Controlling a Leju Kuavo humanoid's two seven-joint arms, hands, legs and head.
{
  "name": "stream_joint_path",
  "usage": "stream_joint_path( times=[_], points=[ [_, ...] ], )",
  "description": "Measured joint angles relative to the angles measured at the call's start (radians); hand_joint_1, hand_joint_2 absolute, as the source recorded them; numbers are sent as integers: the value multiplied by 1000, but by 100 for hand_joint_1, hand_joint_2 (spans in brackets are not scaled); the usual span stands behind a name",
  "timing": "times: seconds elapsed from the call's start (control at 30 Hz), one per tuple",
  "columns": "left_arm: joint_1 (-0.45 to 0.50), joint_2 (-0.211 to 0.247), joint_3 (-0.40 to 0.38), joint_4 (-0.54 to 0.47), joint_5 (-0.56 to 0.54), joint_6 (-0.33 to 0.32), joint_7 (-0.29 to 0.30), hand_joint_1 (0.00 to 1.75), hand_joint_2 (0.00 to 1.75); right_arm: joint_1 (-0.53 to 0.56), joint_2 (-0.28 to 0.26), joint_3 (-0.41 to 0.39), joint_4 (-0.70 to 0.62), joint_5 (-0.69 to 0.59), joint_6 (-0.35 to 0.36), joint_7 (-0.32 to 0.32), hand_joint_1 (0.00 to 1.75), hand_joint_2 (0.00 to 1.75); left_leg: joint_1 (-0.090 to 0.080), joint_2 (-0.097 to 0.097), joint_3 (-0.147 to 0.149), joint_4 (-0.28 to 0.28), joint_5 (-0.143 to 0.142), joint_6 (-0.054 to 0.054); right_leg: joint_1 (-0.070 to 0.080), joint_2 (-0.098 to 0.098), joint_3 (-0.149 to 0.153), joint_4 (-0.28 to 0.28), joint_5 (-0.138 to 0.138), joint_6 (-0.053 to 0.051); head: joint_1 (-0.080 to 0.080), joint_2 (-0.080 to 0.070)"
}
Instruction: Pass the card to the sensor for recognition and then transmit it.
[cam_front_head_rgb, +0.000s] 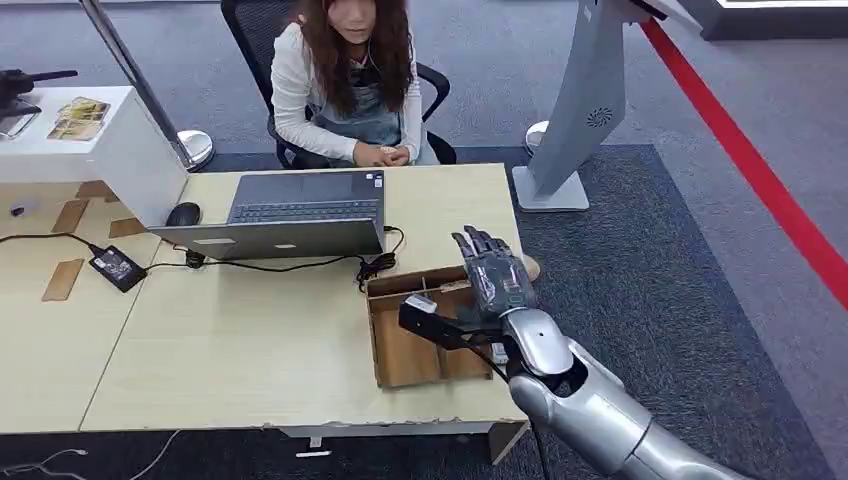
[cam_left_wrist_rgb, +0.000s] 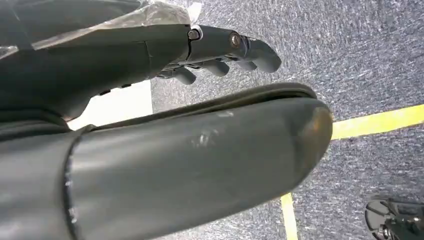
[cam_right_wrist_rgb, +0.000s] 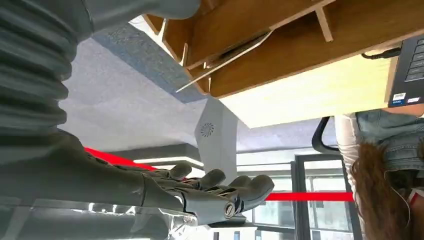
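Observation:
My right hand (cam_front_head_rgb: 493, 272) hovers with its fingers stretched out over the far right corner of an open wooden box (cam_front_head_rgb: 405, 355) near the table's right edge. It holds nothing. The right wrist view shows the same hand (cam_right_wrist_rgb: 200, 192) apart from the box (cam_right_wrist_rgb: 300, 45). There a thin pale card (cam_right_wrist_rgb: 227, 54) leans at a slant inside a compartment. A white sensor stand (cam_front_head_rgb: 590, 110) rises from the carpet beyond the table's right end. My left hand (cam_left_wrist_rgb: 125, 55) hangs over grey carpet, fingers loosely extended and empty.
A person (cam_front_head_rgb: 345, 90) sits at the far side of the table behind an open laptop (cam_front_head_rgb: 300, 210). A mouse (cam_front_head_rgb: 183, 213), a power adapter (cam_front_head_rgb: 118, 267) and cables lie to its left. A red line (cam_front_head_rgb: 750, 160) crosses the carpet on the right.

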Motion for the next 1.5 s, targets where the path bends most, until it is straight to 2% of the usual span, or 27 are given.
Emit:
stream_joint_path(
  times=[0.7, 0.77, 1.0, 1.07, 1.27, 1.5],
  points=[
    [0, 0, 0, 0, -8, 0, 0, 0, 0, 3, 29, -23, 44, 10, -34, 7, 24, 175, 0, 0, 0, 0, 0, 0, 0, 0, 0, 0, 0, 0, 0, 0],
    [0, 0, 0, 0, -9, -1, 0, 0, 0, 3, 31, -26, 50, 10, -36, 7, 31, 175, 0, 0, 0, 0, 0, 0, 0, 0, 0, 0, 0, 0, 0, 0],
    [0, 0, 0, 0, -10, -1, 0, 0, 0, 2, 37, -32, 72, 10, -39, 5, 37, 175, 0, 0, 0, 0, 0, 0, 0, 0, 0, 0, 0, 0, 0, 0],
    [0, 0, 0, 0, -11, -2, 0, 0, 0, 2, 37, -32, 76, 10, -39, 5, 45, 175, 0, 0, 0, 0, 0, 0, 0, 0, 0, 0, 0, 0, 0, 0],
    [0, 3, 0, 0, -13, -2, -3, 0, 0, 2, 41, -34, 88, 10, -40, 4, 52, 175, 0, 0, 0, 0, 0, 0, 0, 0, 0, 0, 0, 0, 0, 0],
    [0, 4, 0, 0, -12, -2, -6, 0, 0, 2, 45, -43, 101, 10, -40, 3, 52, 175, 0, 0, 0, 0, 0, 0, 0, 0, 0, 0, 0, 0, 0, 0]
  ],
)
